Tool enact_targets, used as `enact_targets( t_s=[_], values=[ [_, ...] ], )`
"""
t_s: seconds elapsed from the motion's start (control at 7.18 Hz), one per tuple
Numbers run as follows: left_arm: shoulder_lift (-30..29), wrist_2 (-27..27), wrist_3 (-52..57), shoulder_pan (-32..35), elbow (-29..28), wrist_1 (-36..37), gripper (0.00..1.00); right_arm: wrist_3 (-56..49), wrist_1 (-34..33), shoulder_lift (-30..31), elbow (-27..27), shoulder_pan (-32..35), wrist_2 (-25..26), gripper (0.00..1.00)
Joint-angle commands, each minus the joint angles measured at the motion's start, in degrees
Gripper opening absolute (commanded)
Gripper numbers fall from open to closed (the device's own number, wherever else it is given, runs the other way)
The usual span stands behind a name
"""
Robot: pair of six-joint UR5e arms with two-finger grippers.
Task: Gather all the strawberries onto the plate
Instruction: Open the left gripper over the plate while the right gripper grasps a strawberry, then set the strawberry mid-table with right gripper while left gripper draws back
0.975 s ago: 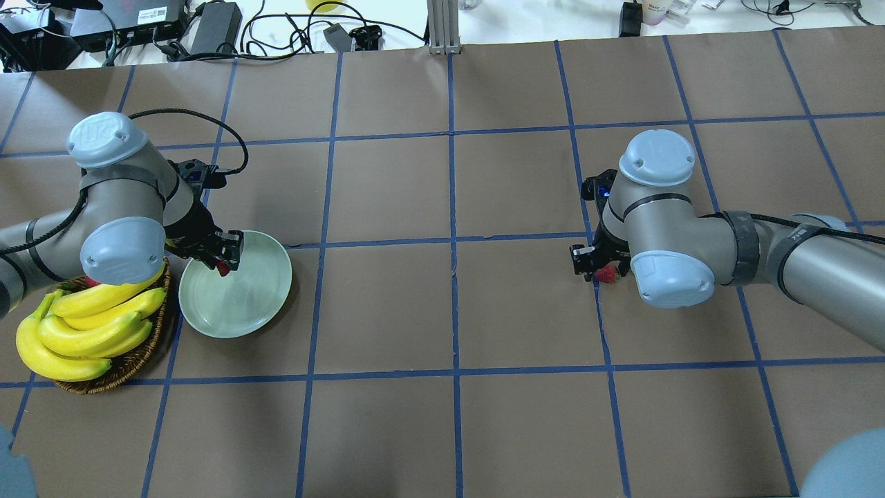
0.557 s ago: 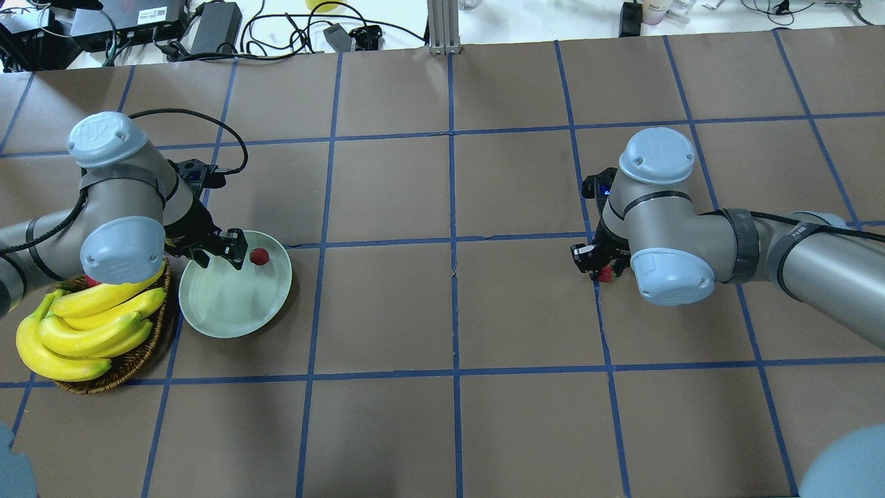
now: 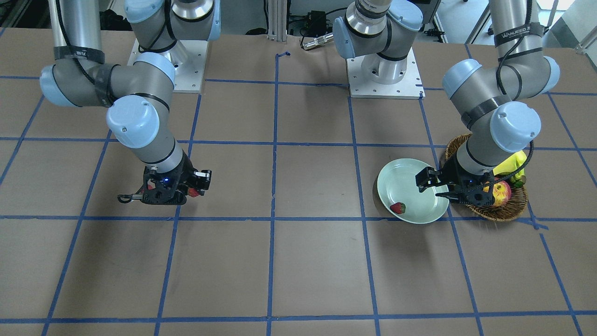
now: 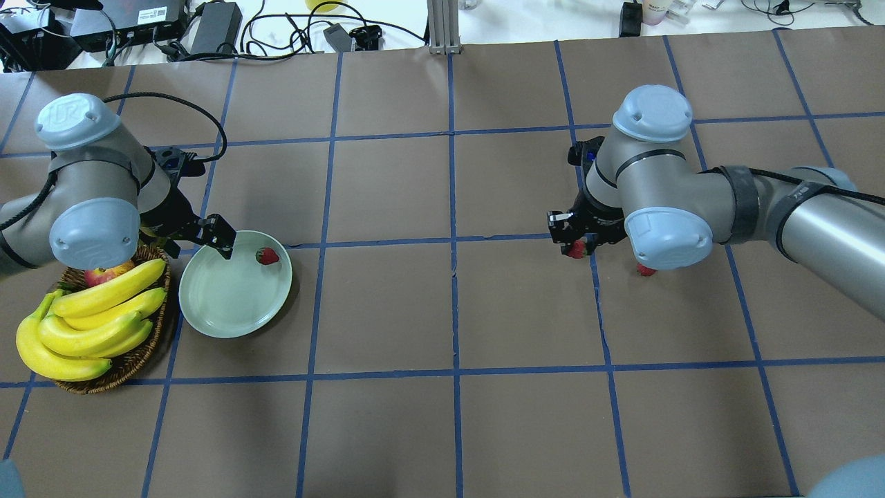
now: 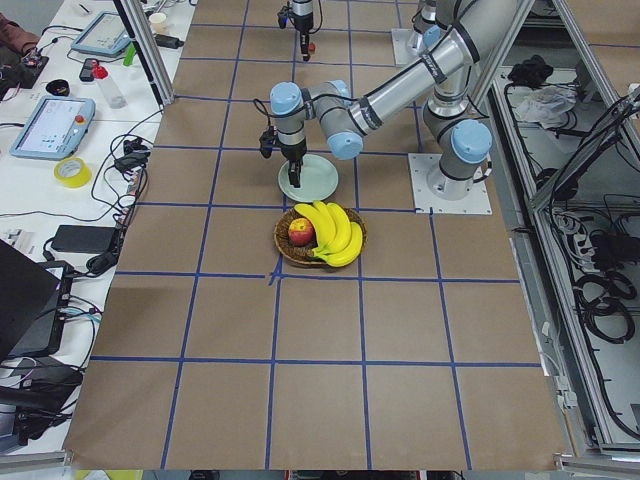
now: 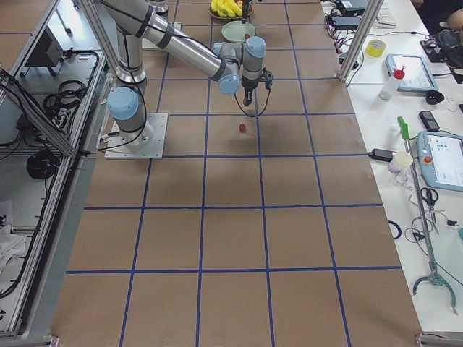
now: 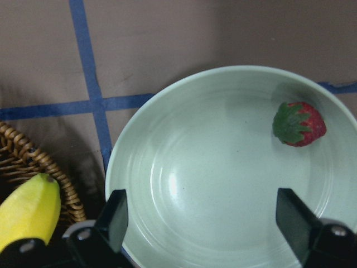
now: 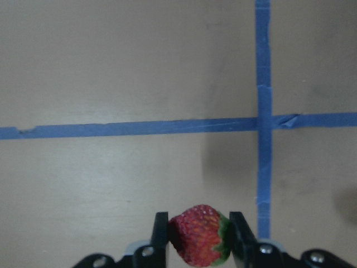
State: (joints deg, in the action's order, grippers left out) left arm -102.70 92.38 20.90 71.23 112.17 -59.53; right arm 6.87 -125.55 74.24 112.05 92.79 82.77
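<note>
The pale mint-green plate (image 4: pixel 231 308) sits next to the basket, with one strawberry (image 4: pixel 267 256) lying in it near its far rim; the strawberry also shows in the left wrist view (image 7: pixel 299 123). My left gripper (image 4: pixel 211 235) is open and empty, above the plate's (image 7: pixel 223 184) edge on the basket side. My right gripper (image 4: pixel 576 247) is shut on a second strawberry (image 8: pixel 198 234) and holds it above the bare table. A third strawberry (image 4: pixel 646 270) lies on the table, partly under my right arm.
A brown wicker basket (image 4: pixel 131 363) with a bunch of bananas (image 4: pixel 90 325) and a red-yellow apple (image 4: pixel 104 274) stands left of the plate, under my left arm. Blue tape lines cross the brown table (image 4: pixel 449 311).
My left gripper opened and the strawberry it held dropped into the plate; the gripper then drew back toward the basket. My right gripper shut on a strawberry and lifted it off the table.
</note>
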Motion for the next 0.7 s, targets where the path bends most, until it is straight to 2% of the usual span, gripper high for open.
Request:
enact_targets(
  t_s=[0.0, 0.14, 0.42, 0.56],
  values=[
    [0.4, -0.1, -0.2, -0.6, -1.8, -2.3, 1.0, 13.3, -1.9, -2.4, -3.0, 7.5, -6.4, 0.25],
    [0.5, -0.1, -0.1, -0.7, -2.1, -2.3, 1.0, 20.3, -7.0, -6.4, -5.1, 13.0, -6.7, 0.25],
    [0.5, 0.0, 0.0, -0.6, -3.3, -2.4, 1.0, 28.7, -9.5, -13.0, -13.0, 22.2, -5.7, 0.26],
    [0.5, 0.0, 0.1, -0.7, -3.3, -2.4, 1.0, 29.4, -9.5, -14.6, -14.0, 24.2, -5.6, 0.38]
  ],
)
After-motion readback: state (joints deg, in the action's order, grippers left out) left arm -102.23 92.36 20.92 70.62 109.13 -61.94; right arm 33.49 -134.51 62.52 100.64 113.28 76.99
